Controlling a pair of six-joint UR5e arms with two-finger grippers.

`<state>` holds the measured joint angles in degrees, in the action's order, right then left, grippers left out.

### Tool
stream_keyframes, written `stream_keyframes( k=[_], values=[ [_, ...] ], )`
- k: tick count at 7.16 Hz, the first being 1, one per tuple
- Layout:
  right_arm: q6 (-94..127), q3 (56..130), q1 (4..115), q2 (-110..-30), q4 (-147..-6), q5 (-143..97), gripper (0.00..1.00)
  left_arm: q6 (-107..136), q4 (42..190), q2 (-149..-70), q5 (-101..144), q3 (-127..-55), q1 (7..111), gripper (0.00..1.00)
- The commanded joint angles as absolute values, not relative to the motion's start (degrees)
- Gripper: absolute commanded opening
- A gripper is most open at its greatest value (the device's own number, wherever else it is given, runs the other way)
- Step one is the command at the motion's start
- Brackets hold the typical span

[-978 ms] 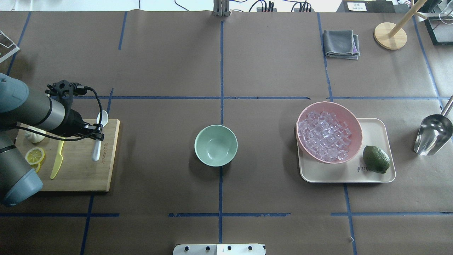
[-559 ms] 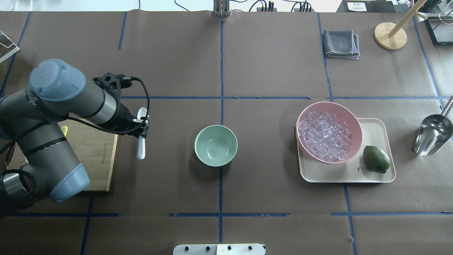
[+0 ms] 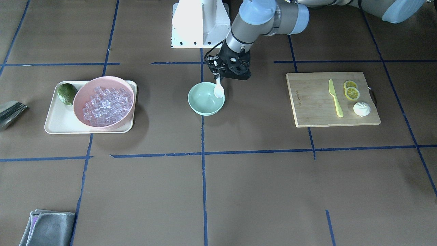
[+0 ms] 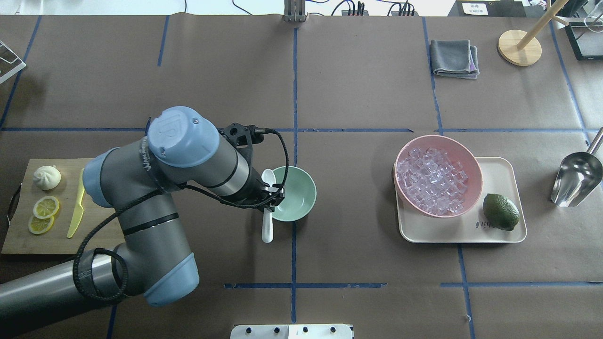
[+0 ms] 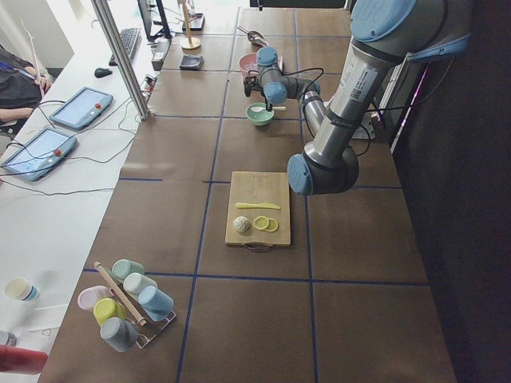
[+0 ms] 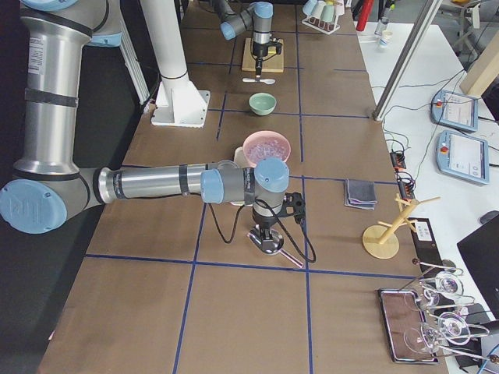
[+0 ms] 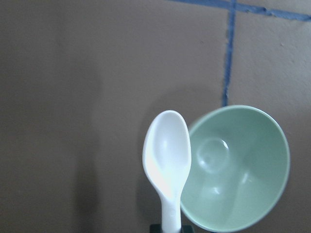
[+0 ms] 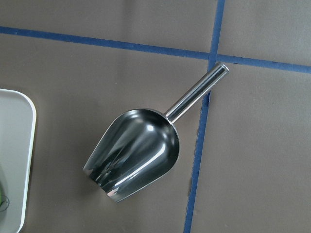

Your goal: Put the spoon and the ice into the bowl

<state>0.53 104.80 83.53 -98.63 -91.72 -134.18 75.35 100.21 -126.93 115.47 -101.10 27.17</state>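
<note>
My left gripper point(image 4: 273, 195) is shut on the white spoon point(image 4: 267, 226), gripping its handle. It holds the spoon in the air at the left rim of the mint-green bowl point(image 4: 297, 193). In the left wrist view the spoon's scoop point(image 7: 166, 155) hangs just beside the empty bowl point(image 7: 243, 170). In the front view the spoon point(image 3: 218, 90) overlaps the bowl's point(image 3: 205, 100) edge. The ice point(image 4: 431, 181) fills the pink bowl point(image 4: 438, 137) on the right. My right gripper point(image 6: 267, 228) hovers over a steel scoop point(image 8: 133, 155); it is open.
The pink bowl and an avocado point(image 4: 501, 212) sit on a cream tray point(image 4: 499, 169). The steel scoop point(image 4: 577, 179) lies at the far right. A cutting board point(image 4: 28, 245) at the left holds a yellow-green knife point(image 4: 76, 212), lemon slices point(image 4: 46, 207) and a garlic bulb. A grey cloth point(image 4: 454, 58) lies at the back right.
My left arm has carried the spoon rightward from the cutting board to the mint-green bowl's left rim. The bowl, the ice and the scoop have not moved.
</note>
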Motion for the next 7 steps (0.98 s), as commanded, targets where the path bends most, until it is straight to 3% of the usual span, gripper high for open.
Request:
stream_keyframes(
  k=[1, 2, 3, 4, 5, 6, 7],
  values=[
    [0.5, 104.8, 83.6, -98.7, -91.8, -134.2, 1.00, 74.5, 100.5, -131.4, 113.8, -94.9, 25.4, 0.00],
    [0.5, 104.8, 83.5, -98.8, -91.8, -134.2, 1.00, 72.2, 100.5, -131.5, 113.8, -93.8, 25.4, 0.00],
    [0.5, 104.8, 83.5, -98.8, -91.8, -134.2, 1.00, 72.0, 100.6, -131.5, 113.8, -93.3, 25.4, 0.08],
    [0.5, 104.8, 83.5, -98.8, -91.8, -134.2, 1.00, 72.0, 100.5, -131.5, 113.9, -93.3, 25.4, 0.50],
    [0.5, 104.9, 83.5, -98.8, -91.8, -134.2, 1.00, 72.1, 100.5, -131.4, 113.8, -93.4, 25.5, 0.83],
    [0.5, 104.9, 83.5, -98.8, -91.8, -134.2, 1.00, 72.1, 100.5, -131.3, 113.8, -93.6, 25.6, 1.00],
    [0.5, 104.8, 83.5, -98.8, -91.8, -134.2, 1.00, 72.0, 100.1, -131.0, 113.8, -94.2, 25.9, 1.00]
  ],
)
